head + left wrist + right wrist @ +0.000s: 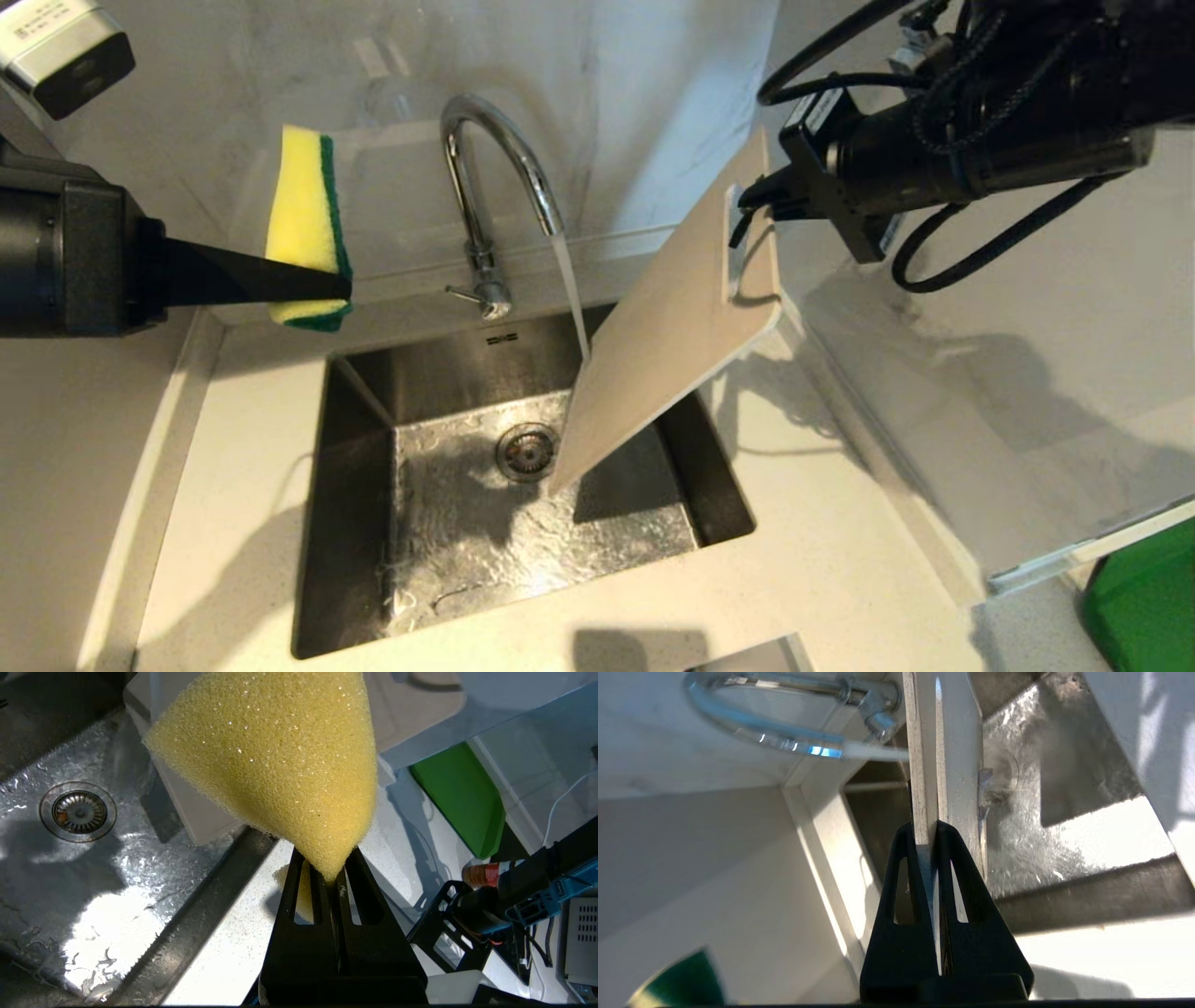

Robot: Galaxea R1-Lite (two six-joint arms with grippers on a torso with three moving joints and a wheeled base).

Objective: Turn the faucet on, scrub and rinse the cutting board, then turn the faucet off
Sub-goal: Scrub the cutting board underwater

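over the steel sink [439,560], set into the pale bench [840,579]: water running from the faucet [490,177], stream landing on the upper face of the cutting board [667,345]. board held tilted, handle end up near the right edge of the sink, lower corner dipping into the basin close to the drain [526,451]. right end effector [747,210] clamped on the board's edge beside the handle slot; in the right wrist view, right end effector [934,833] pinched tight on the thin edge, sink and faucet beyond. left end effector [327,280] clamped on the yellow-and-green sponge [303,219], held in the air to the left of the faucet, well apart from the board; seen in the left wrist view as squeezed hard at the tips, sponge [280,765] flaring out above them.

step in hand, as a judgement: faucet already on, board being wetted, scrubbing not yet begun or paused between strokes, since sponge and board are not touching.

next move likely calls for carrying the sponge across past the spout to the wet face of the board, pressing flat and rubbing along it while the right grip holds the board steady against the push. care needed to clear the arched spout on the way. risk: a thin edge grip on a wet board may slip or twist under sponge pressure. rinsing and shutting the side lever [459,293] still ahead.
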